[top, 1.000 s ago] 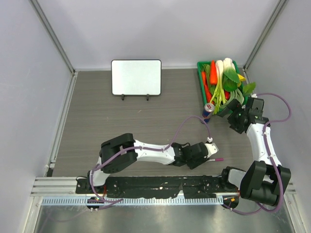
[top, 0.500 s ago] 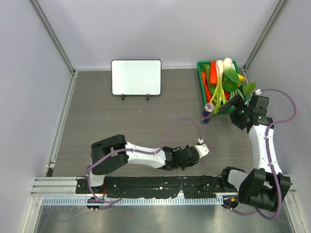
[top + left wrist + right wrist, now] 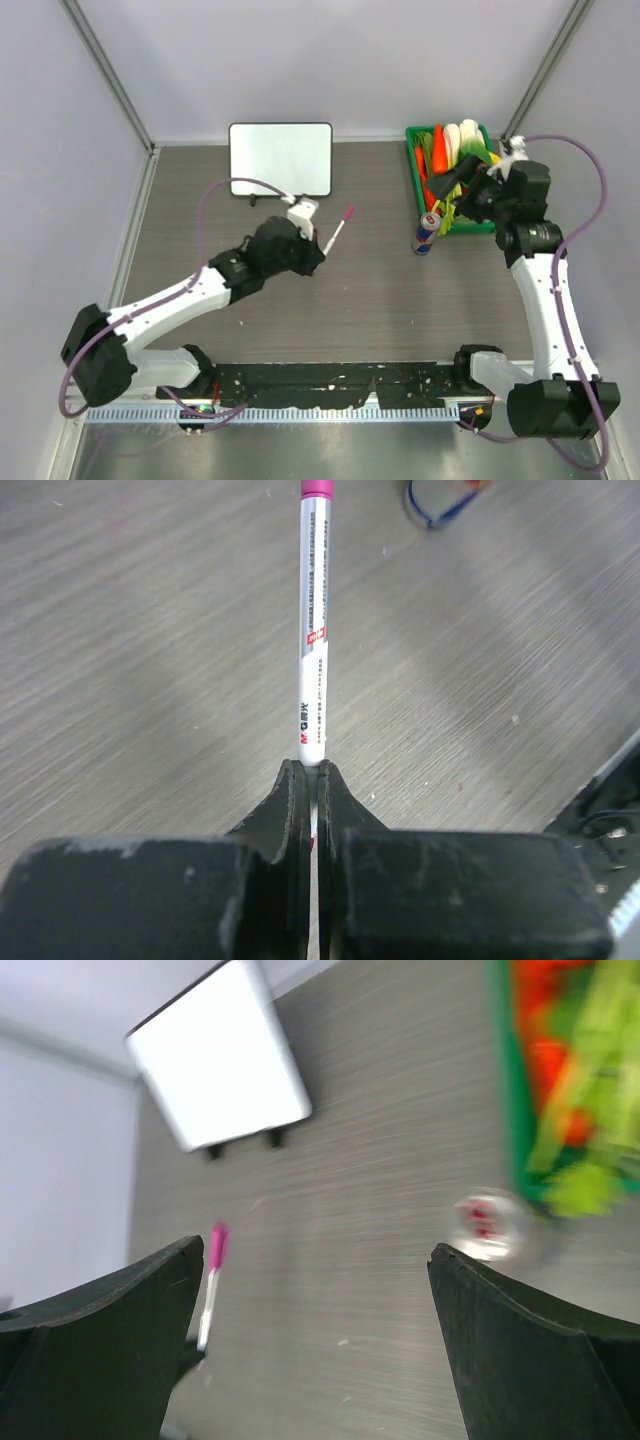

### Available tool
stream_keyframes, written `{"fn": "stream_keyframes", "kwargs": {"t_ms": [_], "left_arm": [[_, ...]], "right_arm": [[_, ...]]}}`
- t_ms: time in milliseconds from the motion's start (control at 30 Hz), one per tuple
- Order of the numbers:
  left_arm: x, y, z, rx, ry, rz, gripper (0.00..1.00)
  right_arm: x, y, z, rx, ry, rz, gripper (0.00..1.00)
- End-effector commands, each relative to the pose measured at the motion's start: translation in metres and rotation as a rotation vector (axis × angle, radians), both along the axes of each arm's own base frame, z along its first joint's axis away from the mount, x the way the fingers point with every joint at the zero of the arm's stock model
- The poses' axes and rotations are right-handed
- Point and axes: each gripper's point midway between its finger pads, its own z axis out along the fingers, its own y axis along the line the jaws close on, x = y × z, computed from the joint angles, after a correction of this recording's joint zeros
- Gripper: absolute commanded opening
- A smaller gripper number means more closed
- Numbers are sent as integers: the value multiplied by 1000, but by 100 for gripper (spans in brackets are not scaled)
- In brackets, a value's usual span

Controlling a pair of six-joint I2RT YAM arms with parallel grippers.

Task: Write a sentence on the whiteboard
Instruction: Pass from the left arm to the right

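The whiteboard (image 3: 280, 158) stands upright on its two black feet at the far edge of the tabletop (image 3: 380, 290), left of centre, close to the back wall. Its face shows plain white in both the top view and the right wrist view (image 3: 220, 1070).

The left claw (image 3: 316, 256) is clenched on a marker (image 3: 337, 230) and sits near mid-tabletop, in front of the whiteboard and a little to its right, apart from it. In the left wrist view the two fingers (image 3: 292, 800) pinch the lower end of the marker (image 3: 313, 660). The white barrel runs straight out from the claw (image 3: 313, 772) and ends in a pink cap.

The right claw (image 3: 455, 185) is released, and in the right wrist view its fingers (image 3: 110, 1330) stand wide apart with nothing between them. It hangs over the near left side of a green basket (image 3: 413, 165) of vegetables. A can (image 3: 428, 232) stands on the tabletop just beside the basket's near left corner.
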Motion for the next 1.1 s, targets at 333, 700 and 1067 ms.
{"fn": "stream_keyframes", "kwargs": {"t_ms": [333, 700, 1067], "left_arm": [[-13, 61, 120, -454, 140, -111, 0], [-24, 54, 143, -533, 127, -190, 0], [-23, 50, 150, -580, 119, -205, 0]], "right_arm": [[-47, 259, 43, 187, -147, 794, 89], [-67, 280, 33, 400, -136, 907, 68], [-81, 282, 30, 499, -87, 950, 47]]}}
